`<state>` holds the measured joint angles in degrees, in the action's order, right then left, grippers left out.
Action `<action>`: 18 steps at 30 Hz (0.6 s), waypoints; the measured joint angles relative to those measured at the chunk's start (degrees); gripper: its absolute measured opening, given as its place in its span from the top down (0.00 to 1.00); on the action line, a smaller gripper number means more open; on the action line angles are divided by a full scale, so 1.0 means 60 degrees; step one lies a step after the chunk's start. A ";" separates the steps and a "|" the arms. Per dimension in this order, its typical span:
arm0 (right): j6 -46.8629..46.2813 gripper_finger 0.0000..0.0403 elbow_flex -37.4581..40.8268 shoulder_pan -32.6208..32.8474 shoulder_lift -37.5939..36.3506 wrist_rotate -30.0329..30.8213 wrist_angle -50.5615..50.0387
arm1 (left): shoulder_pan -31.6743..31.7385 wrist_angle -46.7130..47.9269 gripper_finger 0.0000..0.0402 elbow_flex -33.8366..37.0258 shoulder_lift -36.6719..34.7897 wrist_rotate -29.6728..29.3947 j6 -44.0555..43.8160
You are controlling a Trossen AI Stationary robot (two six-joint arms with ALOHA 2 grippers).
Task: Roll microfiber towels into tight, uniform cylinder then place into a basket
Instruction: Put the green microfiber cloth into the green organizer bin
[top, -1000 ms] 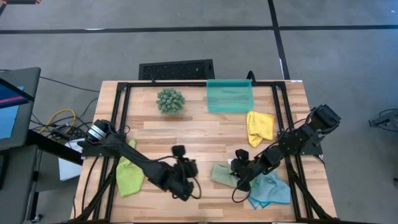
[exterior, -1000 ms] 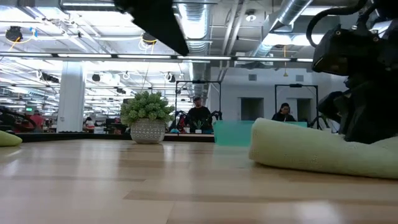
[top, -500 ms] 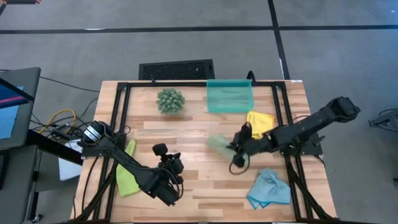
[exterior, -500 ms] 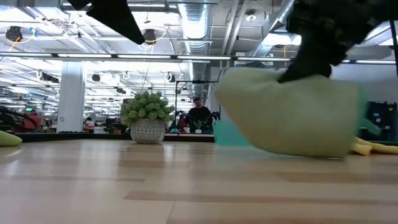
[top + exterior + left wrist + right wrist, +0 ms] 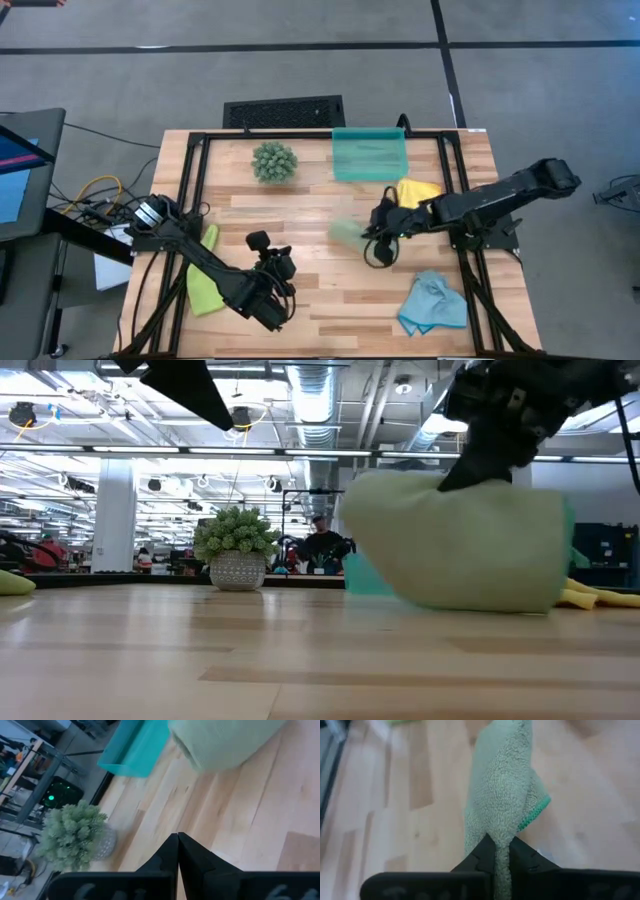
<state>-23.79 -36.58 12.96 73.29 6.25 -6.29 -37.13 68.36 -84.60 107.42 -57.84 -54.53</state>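
Sage towel (image 5: pixel 346 233) folded, hangs off table centre, long axis running from R gripper (image 5: pixel 374 232) out toward L side. R fingers (image 5: pixel 496 851) pinched on its end. Vs 1 s ago: lifted from front edge toward basket (image 5: pixel 369 154). L gripper (image 5: pixel 283 291) closed, empty, front-left.

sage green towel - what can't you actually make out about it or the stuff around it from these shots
- Sage green towel: blurred in the high view, so how tightly it is folded is unclear.
- Basket: low view, mostly hidden behind that towel.
- Yellow towel: high view, partly covered by the right arm.
- Right gripper: clamped on the towel; fingertips buried in cloth.
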 joint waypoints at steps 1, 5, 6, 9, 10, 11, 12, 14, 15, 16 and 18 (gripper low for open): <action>-0.0001 0.91 0.0000 0.0073 0.0303 -0.0251 0.0217 | -0.0003 -0.0218 1.00 0.0000 0.0000 0.0000 0.0174; -0.0011 0.92 0.0000 0.0358 0.1532 -0.1314 0.1760 | -0.0003 -0.1616 1.00 0.0017 0.0091 0.0006 0.1745; -0.0010 0.91 0.0000 0.0420 0.1807 -0.1567 0.2126 | -0.0003 -0.2119 1.00 0.0076 0.0091 0.0067 0.2250; -0.0027 0.90 0.0000 0.0570 0.2481 -0.2342 0.3145 | 0.0008 -0.3779 1.00 0.0373 0.0087 0.0373 0.3912; -0.0060 0.89 -0.0003 0.0606 0.2701 -0.2562 0.3512 | 0.0008 -0.4182 1.00 0.0453 0.0087 0.0471 0.4402; -0.0168 0.89 -0.0011 0.0636 0.2889 -0.2726 0.3764 | 0.0008 -0.4701 1.00 0.0546 0.0087 0.0590 0.4856; -0.0294 0.89 -0.0011 0.0664 0.3032 -0.2832 0.3853 | 0.0035 -0.5190 1.00 0.0639 0.0087 0.0716 0.5265; -0.0516 0.89 -0.0022 0.0713 0.3380 -0.2898 0.4100 | 0.0093 -0.6064 1.00 0.0891 0.0087 0.1204 0.5946; -0.0546 0.89 -0.0022 0.0738 0.3538 -0.2898 0.4150 | 0.0133 -0.6519 1.00 0.1027 0.0087 0.1489 0.6286; -0.0554 0.88 -0.0022 0.0778 0.3687 -0.2888 0.4209 | 0.0179 -0.7022 1.00 0.1166 0.0087 0.1731 0.6622; -0.0554 0.86 -0.0039 0.0800 0.4053 -0.2900 0.4551 | 0.0284 -0.8129 1.00 0.1453 0.0087 0.2292 0.7293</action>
<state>-27.11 -36.81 17.76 97.61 -11.15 21.02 -35.42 19.58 -75.88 107.94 -44.09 -10.77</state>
